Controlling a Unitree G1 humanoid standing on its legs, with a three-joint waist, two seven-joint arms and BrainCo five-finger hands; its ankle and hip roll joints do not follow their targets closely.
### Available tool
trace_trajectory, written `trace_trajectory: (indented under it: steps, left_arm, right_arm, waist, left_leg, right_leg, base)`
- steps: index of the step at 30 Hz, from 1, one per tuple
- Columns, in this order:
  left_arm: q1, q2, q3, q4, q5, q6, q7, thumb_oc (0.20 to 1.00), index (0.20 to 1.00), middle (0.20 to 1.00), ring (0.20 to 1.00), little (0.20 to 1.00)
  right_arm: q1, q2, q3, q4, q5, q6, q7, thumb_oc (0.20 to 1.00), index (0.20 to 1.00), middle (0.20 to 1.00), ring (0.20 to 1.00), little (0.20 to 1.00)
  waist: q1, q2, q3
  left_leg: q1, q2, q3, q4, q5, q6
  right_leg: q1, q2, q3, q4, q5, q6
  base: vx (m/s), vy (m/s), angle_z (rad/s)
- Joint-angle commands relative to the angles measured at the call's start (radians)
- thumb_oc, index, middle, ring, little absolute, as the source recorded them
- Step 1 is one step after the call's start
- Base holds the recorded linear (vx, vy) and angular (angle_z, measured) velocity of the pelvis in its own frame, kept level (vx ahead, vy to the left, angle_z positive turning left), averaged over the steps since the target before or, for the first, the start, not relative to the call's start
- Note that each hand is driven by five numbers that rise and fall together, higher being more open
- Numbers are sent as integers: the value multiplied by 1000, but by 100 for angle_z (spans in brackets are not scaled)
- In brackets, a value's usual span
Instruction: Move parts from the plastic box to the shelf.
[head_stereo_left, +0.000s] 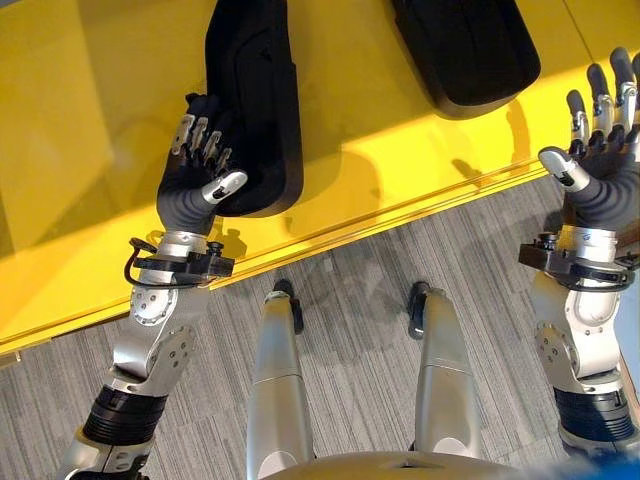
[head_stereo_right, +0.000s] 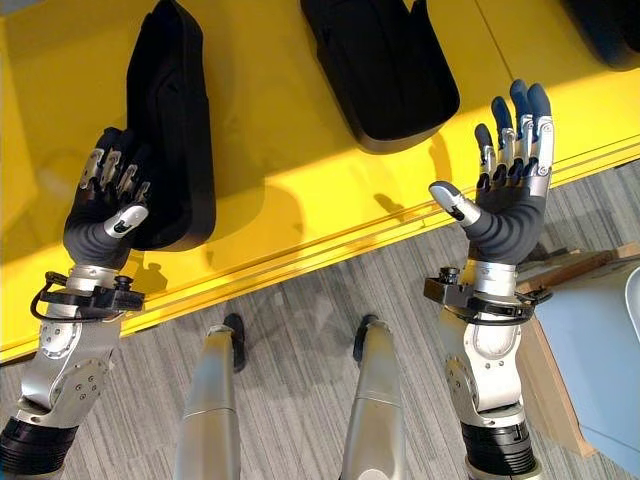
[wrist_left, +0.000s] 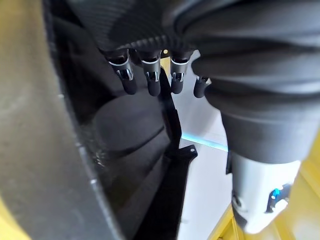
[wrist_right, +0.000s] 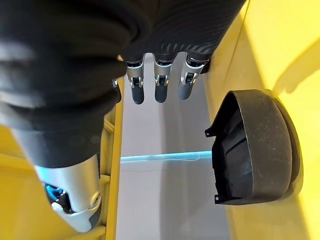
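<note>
A long black moulded part (head_stereo_left: 255, 100) is seen lying on the yellow shelf (head_stereo_left: 360, 150), its near end by the open left hand (head_stereo_left: 200, 175), fingers reaching over its edge and thumb against its side. A second, broader black part (head_stereo_right: 385, 70) is seen farther along. The right hand (head_stereo_right: 510, 200) is held open and empty above the shelf edge.

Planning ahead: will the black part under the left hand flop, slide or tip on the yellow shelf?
The black part looks like a rigid moulded shell, so likely stiff and light. The yellow shelf looks glossy, so it may slide. It lies long and low, so tipping seems unlikely. The left hand is open at its end.
</note>
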Motion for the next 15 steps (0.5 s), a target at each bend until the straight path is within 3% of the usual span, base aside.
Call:
trace_trajectory:
  steps: [1, 15]
  left_arm:
    - [-12, -27, -29, -1, -31, -40, 23, 1000, 1000, 1000, 1000, 1000]
    - [-95, -100, -56, 20, -58, -73, 79, 1000, 1000, 1000, 1000, 1000]
  right_arm:
    - [-6, -26, -18, -101, -25, -66, -10, 1000, 1000, 1000, 1000, 1000]
    - [-35, -25, 3, -95, -50, -62, -43, 1000, 1000, 1000, 1000, 1000]
  waist:
    - [4, -15, -21]
    - [0, -21, -17]
  left_leg:
    - [-16, 18, -20, -35, 59, 15]
    - [-17, 19, -21, -34, 65, 14]
  right_leg:
    - [10, 2, 3, -17, 48, -42]
    - [1, 6, 10, -9, 53, -45]
  base:
    - [0, 0, 0]
    - [0, 0, 0]
